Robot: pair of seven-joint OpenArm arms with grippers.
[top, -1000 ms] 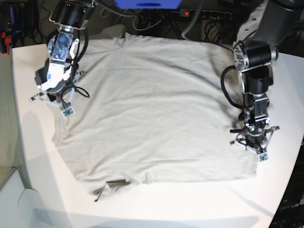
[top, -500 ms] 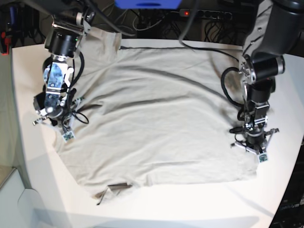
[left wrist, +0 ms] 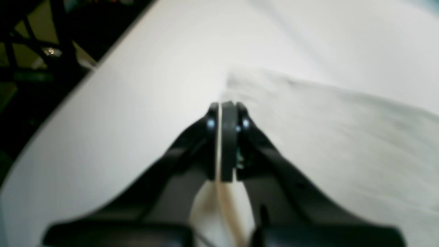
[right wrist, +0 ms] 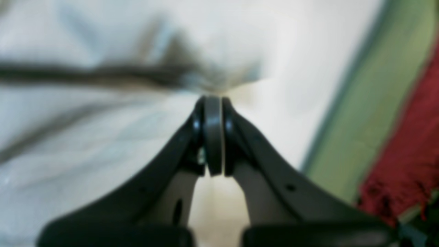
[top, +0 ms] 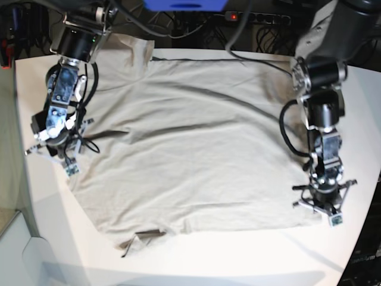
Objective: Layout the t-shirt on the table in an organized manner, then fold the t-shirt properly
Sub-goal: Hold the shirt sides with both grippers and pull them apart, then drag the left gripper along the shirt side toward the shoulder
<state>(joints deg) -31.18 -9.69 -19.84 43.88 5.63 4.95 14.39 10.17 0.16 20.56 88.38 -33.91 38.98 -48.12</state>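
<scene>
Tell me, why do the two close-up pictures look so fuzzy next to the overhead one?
Left wrist view: shut left gripper fairly crisp, t-shirt smeared. Right wrist view: right gripper and cloth soft, folds reduced to dark streaks. Base view: sharp, soft shadows on the table.

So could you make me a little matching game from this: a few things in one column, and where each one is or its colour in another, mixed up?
Things:
1. t-shirt
2. table
3. left pincer
4. right pincer

Descriptions:
a. plain white
b. shut on the cloth, base view's right
c. beige-grey, spread out
d. shut on the cloth, base view's left

Pairs: 1-c, 2-a, 3-b, 4-d
</scene>
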